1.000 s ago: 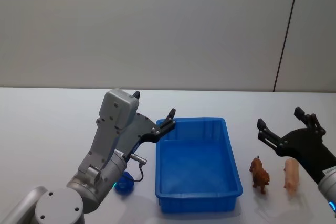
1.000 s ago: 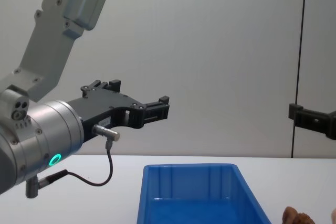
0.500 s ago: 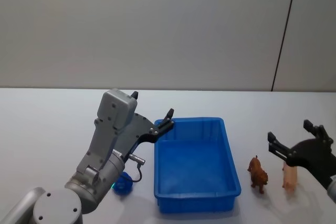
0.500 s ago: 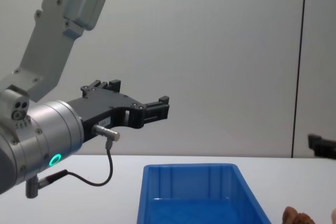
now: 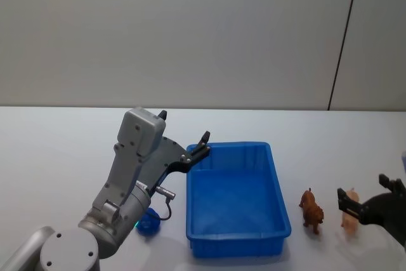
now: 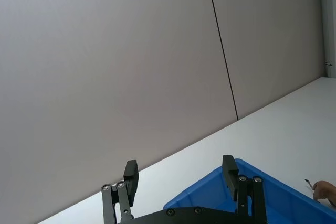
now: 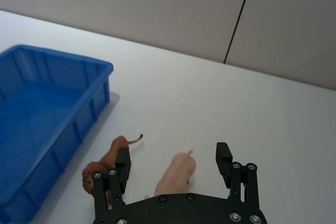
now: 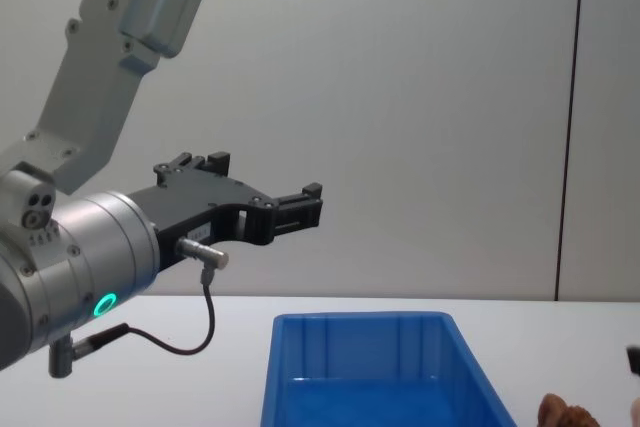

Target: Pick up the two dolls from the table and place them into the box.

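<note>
The blue box [image 5: 235, 146] stands on the white table [image 5: 63, 150], and nothing shows inside it. To its right stand two dolls: a reddish-brown one [image 5: 312, 210] and a pale pink one [image 5: 349, 216]. My right gripper [image 5: 364, 188] hangs open just above the pink doll. In the right wrist view its fingers straddle the pink doll [image 7: 176, 174], with the brown doll [image 7: 107, 160] beside one finger and the box wall [image 7: 79, 124] farther off. My left gripper [image 5: 185, 126] is open in the air over the box's far left corner, holding nothing [image 6: 179, 166].
A small blue object [image 5: 150, 223] lies on the table under my left arm, left of the box. A plain wall rises behind the table. Bare tabletop stretches behind the dolls and to the far left.
My right gripper has dropped and drawn back toward the near right, ending low over the pink doll. The left arm, box and dolls have not moved.
</note>
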Robot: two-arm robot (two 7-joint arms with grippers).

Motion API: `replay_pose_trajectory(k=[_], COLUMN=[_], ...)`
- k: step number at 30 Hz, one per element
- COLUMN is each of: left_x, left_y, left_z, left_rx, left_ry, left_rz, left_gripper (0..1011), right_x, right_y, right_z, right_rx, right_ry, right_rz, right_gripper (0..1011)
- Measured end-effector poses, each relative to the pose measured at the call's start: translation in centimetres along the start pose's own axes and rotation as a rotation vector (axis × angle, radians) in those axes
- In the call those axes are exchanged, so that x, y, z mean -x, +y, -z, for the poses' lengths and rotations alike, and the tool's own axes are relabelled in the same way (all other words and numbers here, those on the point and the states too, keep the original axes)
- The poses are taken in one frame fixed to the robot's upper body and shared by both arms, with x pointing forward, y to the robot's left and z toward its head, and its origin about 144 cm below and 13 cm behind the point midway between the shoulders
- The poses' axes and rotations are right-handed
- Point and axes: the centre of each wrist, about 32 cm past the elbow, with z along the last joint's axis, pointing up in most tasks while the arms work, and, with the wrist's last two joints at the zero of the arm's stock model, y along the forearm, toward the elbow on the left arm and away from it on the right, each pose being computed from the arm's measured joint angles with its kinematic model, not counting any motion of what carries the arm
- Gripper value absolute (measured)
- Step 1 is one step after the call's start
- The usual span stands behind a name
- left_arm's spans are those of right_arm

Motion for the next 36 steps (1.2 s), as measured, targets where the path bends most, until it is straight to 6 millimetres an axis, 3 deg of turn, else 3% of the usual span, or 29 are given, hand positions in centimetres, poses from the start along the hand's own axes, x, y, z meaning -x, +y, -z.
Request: replay_pose_trajectory(k=[18, 36], left_x=[0.0, 0.0], left_y=[0.0, 0.0], left_z=[0.0, 0.0], left_rx=[0.0, 0.0], left_ry=[0.0, 0.0], left_rz=[0.0, 0.0], left_gripper=[1001, 1001], right_x=[-0.4, -0.2], right_y=[1.2, 2.0], right_z=[1.8, 2.6], right_rx=[0.132, 0.152], right_ry=[0.027, 0.103], right_rz=[0.063, 0.009], right_gripper=[1001, 1001])
